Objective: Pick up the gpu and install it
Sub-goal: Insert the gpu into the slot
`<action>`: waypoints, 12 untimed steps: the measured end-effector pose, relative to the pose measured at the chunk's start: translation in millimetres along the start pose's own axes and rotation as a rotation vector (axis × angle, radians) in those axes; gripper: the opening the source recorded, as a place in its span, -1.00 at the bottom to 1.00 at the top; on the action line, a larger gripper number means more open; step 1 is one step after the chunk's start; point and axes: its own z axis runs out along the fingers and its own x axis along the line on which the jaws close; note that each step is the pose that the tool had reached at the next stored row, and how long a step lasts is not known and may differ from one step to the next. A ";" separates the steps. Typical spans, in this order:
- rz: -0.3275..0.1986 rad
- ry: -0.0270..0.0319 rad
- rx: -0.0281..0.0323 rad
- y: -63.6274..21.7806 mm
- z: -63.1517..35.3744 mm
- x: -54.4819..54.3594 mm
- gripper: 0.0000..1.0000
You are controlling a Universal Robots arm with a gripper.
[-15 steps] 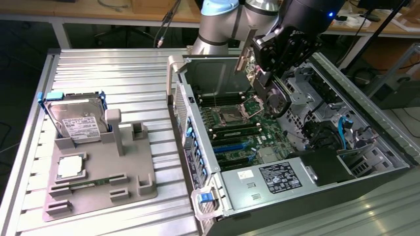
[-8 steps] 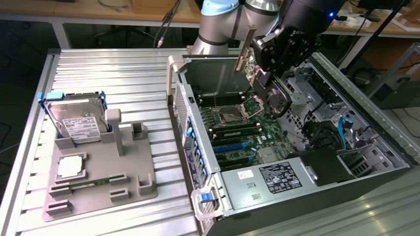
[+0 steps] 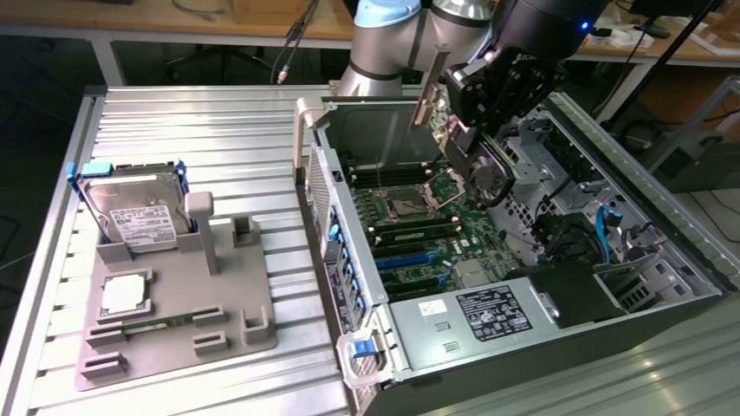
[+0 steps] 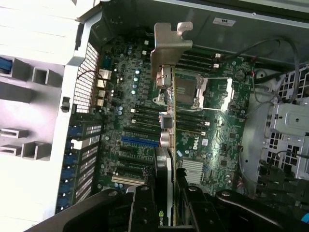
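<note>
Now, gripper (image 4: 166,191) pinching the gpu (image 4: 166,121) over the board (image 4: 227,130); it looks slightly tilted, so it could miss the slot (image 4: 140,141) and jam

A ribbed metal table (image 3: 197,130) spans the frame's centre and left. Wooden workbenches (image 3: 173,22) with white legs line the top edge, and dark floor (image 3: 29,199) lies at far left.

The motherboard (image 4: 218,131) carries a white "DELL" logo printed on the green board. The black cooler of the gpu (image 4: 163,174) shows the green Nvidia eye sign. The labels on the power supply (image 3: 453,334) and the hard drive (image 3: 133,217) are too small to read.
</note>
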 end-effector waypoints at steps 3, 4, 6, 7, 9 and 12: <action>-0.009 0.0005 -0.0001 0.0 0.0 0.0 -0.47; -0.011 0.0007 -0.0001 0.0 0.0 0.0 -0.47; -0.016 0.0010 -0.0001 0.0 0.0 0.0 -0.47; -0.018 0.0011 -0.0001 0.0 0.0 0.0 -0.47; -0.023 0.0014 -0.0002 0.0 0.0 0.0 -0.47; -0.032 0.0020 -0.0002 0.0 0.0 0.0 -0.47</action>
